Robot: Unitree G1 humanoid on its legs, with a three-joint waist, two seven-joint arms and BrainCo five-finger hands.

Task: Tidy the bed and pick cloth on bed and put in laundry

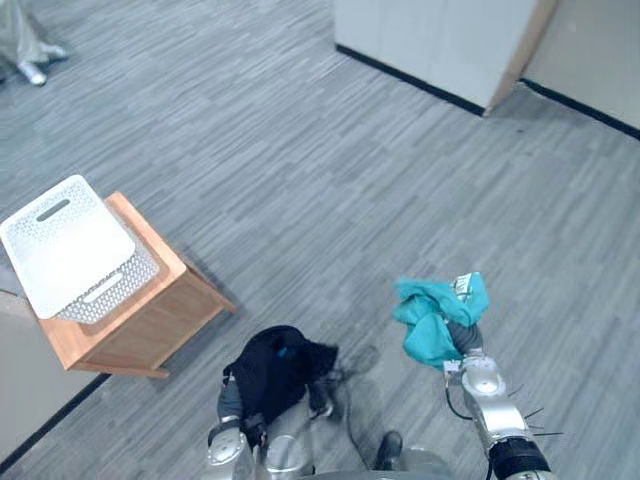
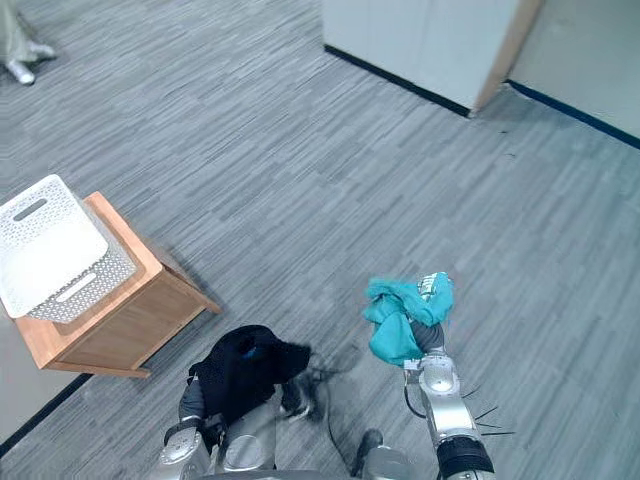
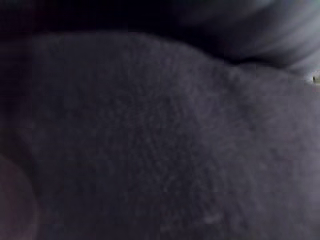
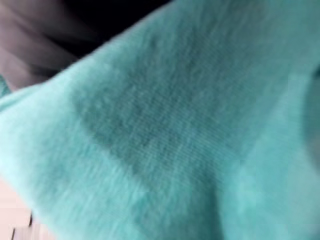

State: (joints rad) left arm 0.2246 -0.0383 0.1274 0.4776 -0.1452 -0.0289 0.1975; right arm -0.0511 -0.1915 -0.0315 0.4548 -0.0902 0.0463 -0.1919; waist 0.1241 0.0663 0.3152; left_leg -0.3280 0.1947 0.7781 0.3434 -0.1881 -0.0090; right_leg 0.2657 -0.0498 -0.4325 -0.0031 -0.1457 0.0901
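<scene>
Low in the left eye view, a bunched black fabric garment (image 1: 275,370) drapes over the left hand (image 1: 232,402), and a crumpled teal knit cloth (image 1: 435,315) covers the right hand (image 1: 466,338); I cannot tell either hand's grip. At middle left, a white perforated plastic laundry basket (image 1: 115,290) sits on a low wooden table (image 1: 160,315). Black fabric lies right against the left wrist view, and teal knit against the right wrist view.

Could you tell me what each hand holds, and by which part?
Left hand: black cloth; right hand: teal cloth. Each covers its hand, so the held part cannot be told.
</scene>
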